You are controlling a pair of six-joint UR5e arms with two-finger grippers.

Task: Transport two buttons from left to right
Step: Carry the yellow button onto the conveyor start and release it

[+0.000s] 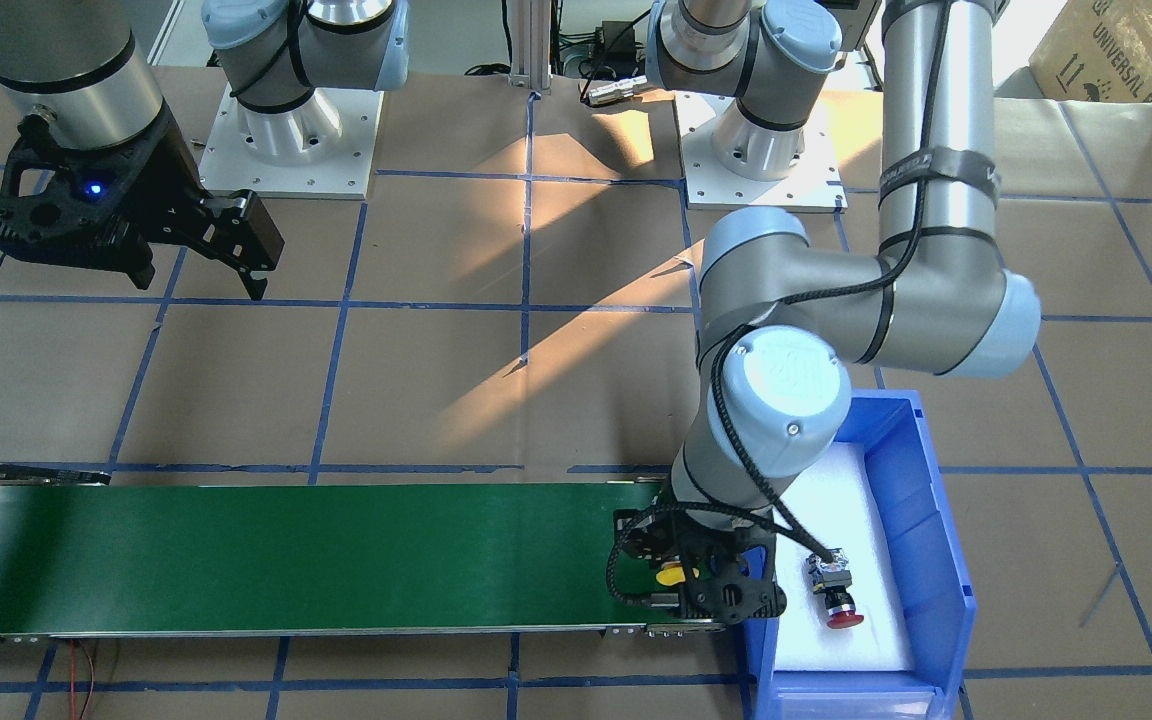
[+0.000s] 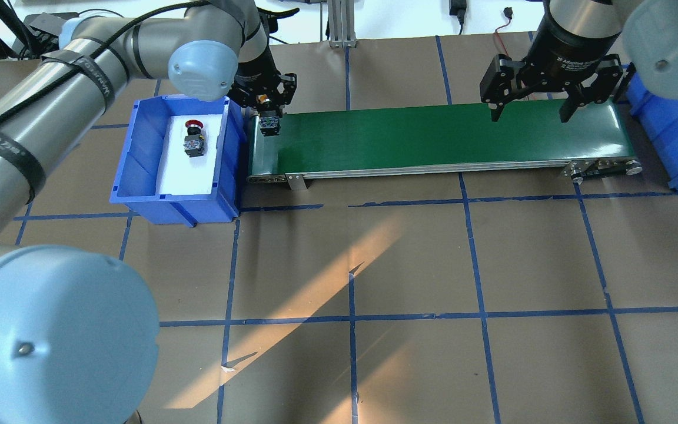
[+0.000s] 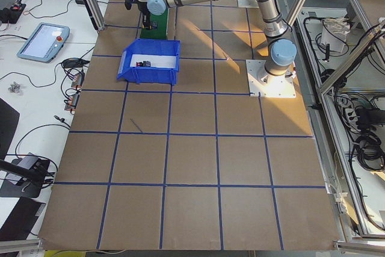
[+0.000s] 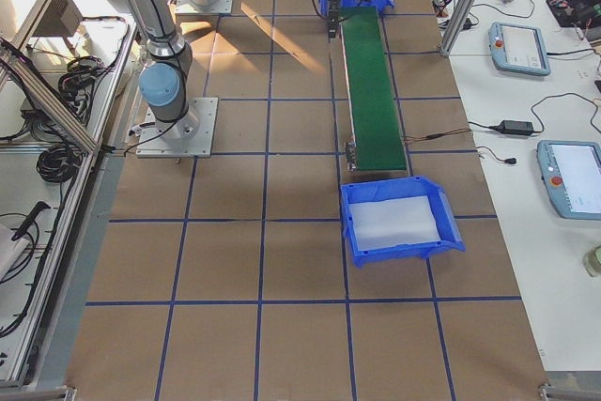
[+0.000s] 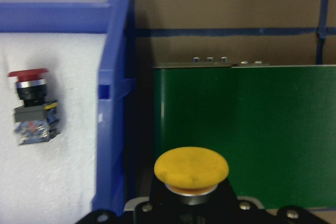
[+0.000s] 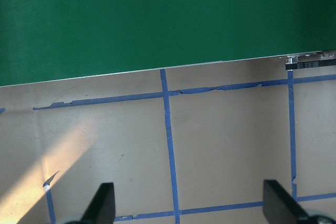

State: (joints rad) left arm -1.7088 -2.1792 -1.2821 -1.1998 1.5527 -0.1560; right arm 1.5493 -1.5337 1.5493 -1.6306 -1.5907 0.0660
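Front-facing: left gripper (image 1: 696, 588) low at the end of the green belt (image 1: 286, 555), just beside the blue bin (image 1: 948, 560); clamped on the yellow button (image 1: 671, 575) (only a sliver of cap shows between the black fingers); red button (image 1: 836, 598) on its side on the white foam (image 1: 866, 500) lining that bin.

Overhead: blocky black-and-silver body of the yellow button under the left fingers, over the belt's left end; contact with the belt not discernible; right gripper (image 2: 530, 115) above the belt's opposite end, jaws spread wide, nothing between them; belt smooth, glossy, with a metal side rail.

Exterior left: red button only a dark speck in the bin.

Exterior right: second bin (image 4: 399, 223), blue with a white liner, at the belt's near end.

Left wrist: domed yellow mushroom cap on a silver collar, close at bottom; red button with flat cap, black neck, squarish block, on grainy foam.

Right wrist: two dark fingertips well apart over brown paper (image 6: 231, 145) crossed by blue tape (image 6: 168, 129).
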